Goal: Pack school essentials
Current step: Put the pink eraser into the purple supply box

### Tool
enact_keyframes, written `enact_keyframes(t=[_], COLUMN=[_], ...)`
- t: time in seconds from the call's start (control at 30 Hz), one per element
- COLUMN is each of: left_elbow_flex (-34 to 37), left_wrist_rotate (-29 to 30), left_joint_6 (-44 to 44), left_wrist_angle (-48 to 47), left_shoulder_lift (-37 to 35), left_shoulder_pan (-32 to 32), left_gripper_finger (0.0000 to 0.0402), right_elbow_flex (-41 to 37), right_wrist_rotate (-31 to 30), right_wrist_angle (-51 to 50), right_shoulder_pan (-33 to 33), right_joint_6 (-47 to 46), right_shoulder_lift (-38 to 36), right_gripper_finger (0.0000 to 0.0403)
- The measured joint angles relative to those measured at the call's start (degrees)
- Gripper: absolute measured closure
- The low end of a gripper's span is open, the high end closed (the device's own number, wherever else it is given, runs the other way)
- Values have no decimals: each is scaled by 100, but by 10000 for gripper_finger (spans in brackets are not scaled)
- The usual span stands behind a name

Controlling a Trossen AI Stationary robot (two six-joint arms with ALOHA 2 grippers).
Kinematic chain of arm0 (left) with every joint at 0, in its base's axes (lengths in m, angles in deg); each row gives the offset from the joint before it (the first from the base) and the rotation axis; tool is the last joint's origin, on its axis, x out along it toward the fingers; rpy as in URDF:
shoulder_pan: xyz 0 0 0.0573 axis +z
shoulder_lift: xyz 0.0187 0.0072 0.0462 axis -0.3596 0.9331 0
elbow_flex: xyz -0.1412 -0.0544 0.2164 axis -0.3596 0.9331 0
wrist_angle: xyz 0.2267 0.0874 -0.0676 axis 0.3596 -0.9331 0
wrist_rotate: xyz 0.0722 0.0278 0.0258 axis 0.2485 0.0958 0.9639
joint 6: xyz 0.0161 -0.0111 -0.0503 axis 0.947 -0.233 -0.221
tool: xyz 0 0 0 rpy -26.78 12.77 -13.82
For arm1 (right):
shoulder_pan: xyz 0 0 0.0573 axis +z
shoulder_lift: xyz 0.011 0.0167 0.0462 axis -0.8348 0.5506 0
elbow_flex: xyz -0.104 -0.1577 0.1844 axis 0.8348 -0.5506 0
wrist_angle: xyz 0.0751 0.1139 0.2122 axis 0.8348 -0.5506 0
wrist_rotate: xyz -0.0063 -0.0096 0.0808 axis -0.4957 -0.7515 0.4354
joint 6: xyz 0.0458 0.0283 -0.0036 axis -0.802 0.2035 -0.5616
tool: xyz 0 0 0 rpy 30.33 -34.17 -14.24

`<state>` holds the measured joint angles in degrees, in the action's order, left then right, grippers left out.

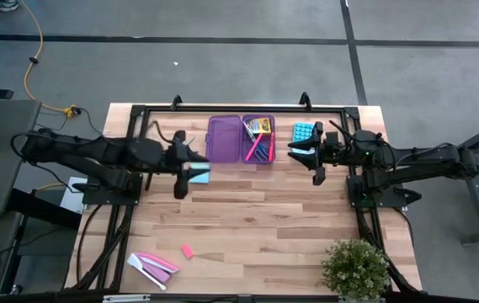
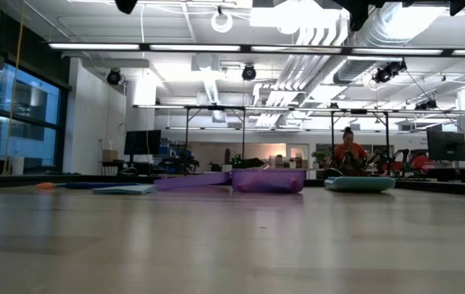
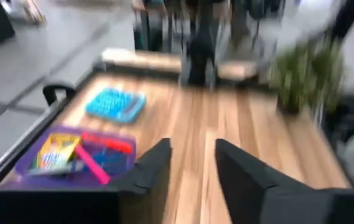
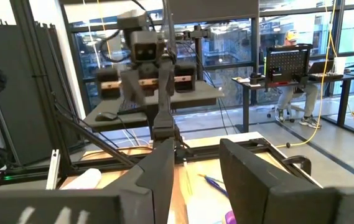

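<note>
The light-blue notepad lies flat just beside the purple case, under the left gripper, whose fingers stand apart and empty. Thin, light and probably slippery, it is best pinched by an edge. The right gripper, also apart, hovers by the calculator; bare wood lies nearer the front.
</note>
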<state>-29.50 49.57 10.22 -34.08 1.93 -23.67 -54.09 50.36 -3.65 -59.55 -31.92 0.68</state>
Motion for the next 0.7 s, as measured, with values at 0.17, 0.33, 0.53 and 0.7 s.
enact_keyframes(t=[0.17,0.33,0.53,0.7], left_elbow_flex=[-1060,-1824,-2171,-2146], left_wrist_rotate=[-8,-19,-489,-817], left_joint_6=[57,51,-274,-312], left_wrist_angle=[-1513,-2390,-3667,-4168], left_shoulder_lift=[608,1051,1619,2328], left_shoulder_pan=[-279,-701,-1292,-1930], left_gripper_finger=[222,202,199,199], right_elbow_flex=[0,0,0,0], right_wrist_rotate=[0,35,132,151], right_wrist_angle=[-4,-47,-51,-55], right_shoulder_pan=[0,0,0,0], right_joint_6=[143,193,152,151], right_shoulder_lift=[0,0,0,0], right_gripper_finger=[317,393,398,401])
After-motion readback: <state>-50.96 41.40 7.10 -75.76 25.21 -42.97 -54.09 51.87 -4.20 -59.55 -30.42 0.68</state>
